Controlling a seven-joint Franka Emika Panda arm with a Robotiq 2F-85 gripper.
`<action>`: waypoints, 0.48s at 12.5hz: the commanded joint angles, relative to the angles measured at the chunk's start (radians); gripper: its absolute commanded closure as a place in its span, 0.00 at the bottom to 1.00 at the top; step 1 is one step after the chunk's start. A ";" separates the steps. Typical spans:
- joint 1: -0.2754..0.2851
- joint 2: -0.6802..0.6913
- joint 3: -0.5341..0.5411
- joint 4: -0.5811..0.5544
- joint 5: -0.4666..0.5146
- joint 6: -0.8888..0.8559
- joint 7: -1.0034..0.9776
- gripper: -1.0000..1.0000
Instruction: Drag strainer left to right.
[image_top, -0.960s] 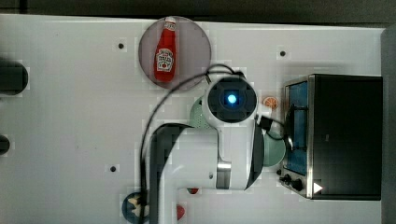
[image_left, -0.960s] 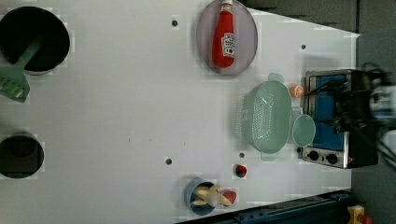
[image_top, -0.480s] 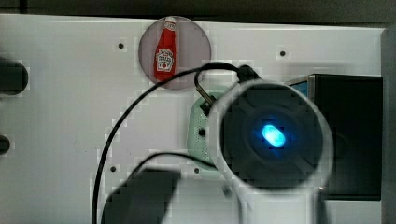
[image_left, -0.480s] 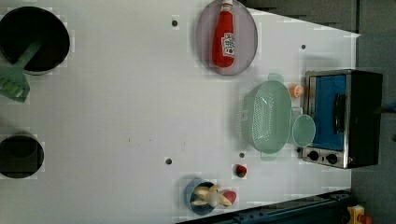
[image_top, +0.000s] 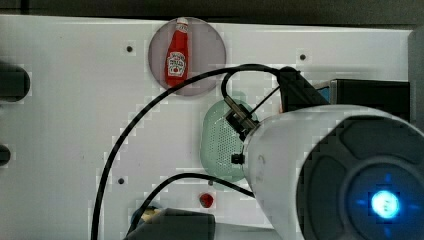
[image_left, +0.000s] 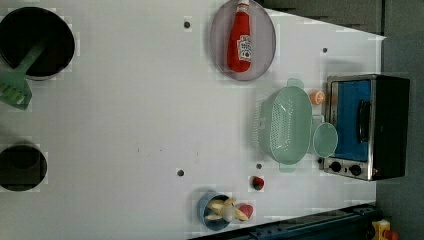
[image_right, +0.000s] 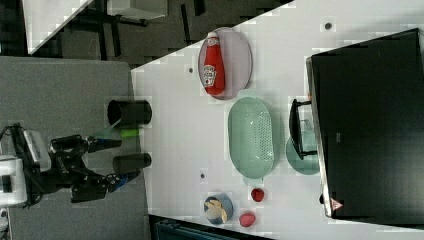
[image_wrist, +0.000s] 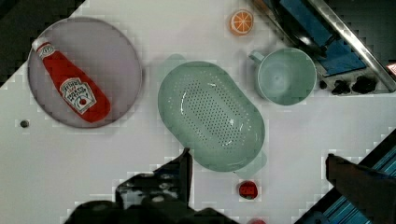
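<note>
The pale mint-green oval perforated plastic strainer was seen lying flat on the white table, untouched, with the gripper poised well above it, so the step in hand was judged to be the approach, before any contact. In the wrist view the two dark fingers were spread wide, with nothing between them; the jaws were fully parted and empty. In the left view the strainer was placed between the grey round plate bearing the red plastic ketchup bottle and the small red strawberry-like toy, with the solid teal-green round cup just beside its rim and the silver toaster oven with a blue door close behind the cup. A small orange slice was seen near the oven's corner. In the top view much of the strainer was hidden by the white arm body and its black cable. For the next move, a descent was judged to be called for, so that one finger could be set inside the basket or the rim pinched at its wide edge, after which a level sideways pull across the table could be made. Care was thought necessary that the cup not be struck on the way down.
</note>
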 joint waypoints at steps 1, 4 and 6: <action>-0.003 0.040 0.013 -0.041 -0.001 -0.017 -0.033 0.00; -0.003 0.049 0.013 -0.041 -0.001 -0.017 -0.033 0.00; -0.003 0.055 0.013 -0.041 -0.001 -0.017 -0.033 0.00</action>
